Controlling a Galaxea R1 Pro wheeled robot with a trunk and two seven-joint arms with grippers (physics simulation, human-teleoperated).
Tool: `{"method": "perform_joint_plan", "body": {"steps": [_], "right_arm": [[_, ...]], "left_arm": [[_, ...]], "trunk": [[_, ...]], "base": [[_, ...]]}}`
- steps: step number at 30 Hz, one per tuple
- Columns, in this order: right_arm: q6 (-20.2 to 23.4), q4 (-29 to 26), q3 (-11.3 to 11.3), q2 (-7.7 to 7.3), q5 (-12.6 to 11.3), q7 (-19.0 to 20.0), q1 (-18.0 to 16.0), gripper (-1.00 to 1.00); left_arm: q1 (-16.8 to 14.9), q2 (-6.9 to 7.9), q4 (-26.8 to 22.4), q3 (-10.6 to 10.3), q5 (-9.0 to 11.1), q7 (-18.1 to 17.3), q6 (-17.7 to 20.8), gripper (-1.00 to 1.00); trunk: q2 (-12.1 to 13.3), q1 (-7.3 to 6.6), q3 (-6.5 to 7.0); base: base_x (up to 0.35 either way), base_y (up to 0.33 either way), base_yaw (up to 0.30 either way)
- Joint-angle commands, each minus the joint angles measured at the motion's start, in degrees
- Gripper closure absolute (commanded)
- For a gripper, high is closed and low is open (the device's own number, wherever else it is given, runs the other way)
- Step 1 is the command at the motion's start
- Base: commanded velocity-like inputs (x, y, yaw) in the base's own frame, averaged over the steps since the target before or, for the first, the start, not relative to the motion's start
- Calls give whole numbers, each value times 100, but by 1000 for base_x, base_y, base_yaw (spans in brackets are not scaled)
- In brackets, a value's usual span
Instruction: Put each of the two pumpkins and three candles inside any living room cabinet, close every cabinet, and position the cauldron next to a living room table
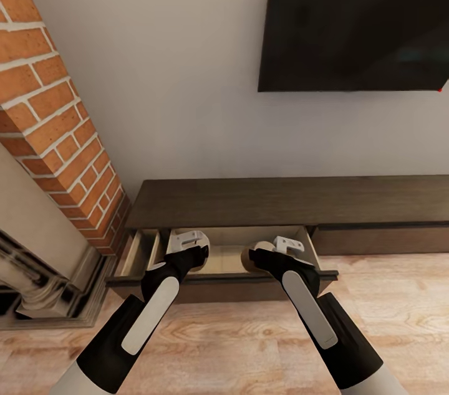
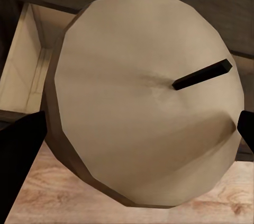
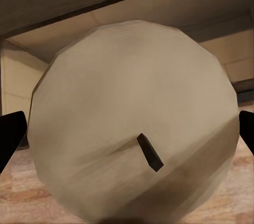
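Left gripper [image 1: 187, 250]: clamped on a tan candle [image 2: 143, 102], seen end-on in the left wrist view, wick pointing back at the camera, a dark finger [image 2: 18, 150] at either flank.

Right gripper [image 1: 274, 252]: likewise clamped on a second candle [image 3: 132, 123], its flat wick face turned toward the camera; part of this candle is glimpsed in the head view at the gripper's tip.

Position of both tools: held over the open drawer [image 1: 237, 252] of the dark-brown cabinet [image 1: 280, 202], left arm above the drawer's left half, right arm above its right half.

Governing relation: the pale drawer floor lies directly beyond and below each candle, along the line of the fingers; the candles' axes run roughly along that same line. Neither arm is judged markedly nearer.

Surroundings: brick chimney breast [image 1: 50, 114] to the left, wall-mounted television [image 1: 355, 15] above, wooden floor [image 1: 237, 333] in front.

Step judged in hand: lowering and release into the drawer; the drawer is not yet closed.
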Motion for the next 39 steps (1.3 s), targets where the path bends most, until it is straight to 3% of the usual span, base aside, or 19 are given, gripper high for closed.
{"method": "perform_joint_plan", "body": {"steps": [1, 6, 12, 15, 29, 39], "right_arm": [[-14, -2, 13, -6, -50, -58, -6, 100], [-317, 37, 180, -11, 27, -58, -6, 100], [-575, 154, 396, 43, 825, -78, -6, 100], [-640, 409, 406, 113, 1053, -77, -6, 100], [-821, 582, 392, 209, 1092, -68, -6, 100], [-1222, 1028, 391, 266, 1089, -67, -137, 100]], "left_arm": [[-6, 5, -7, -13, 42, 57, 5, 100], [-6, -4, -2, -13, 47, 56, 4, 100], [-6, -12, 5, -13, 50, 49, 6, 100], [-6, -19, 15, -17, 50, 46, 6, 100], [-6, -30, 63, -33, 50, 32, 4, 100], [-6, -27, 58, -212, 42, 55, -1, 100]], "trunk": [[-3, 0, -5], [-3, 0, -5], [-3, 0, -5], [-3, 0, -5], [-3, 0, -5], [-3, 0, -5]], "base": [[76, 0, 0], [68, 0, 0], [6, 0, 0], [0, 0, 0], [4, 0, 0], [203, 0, 0]]}}
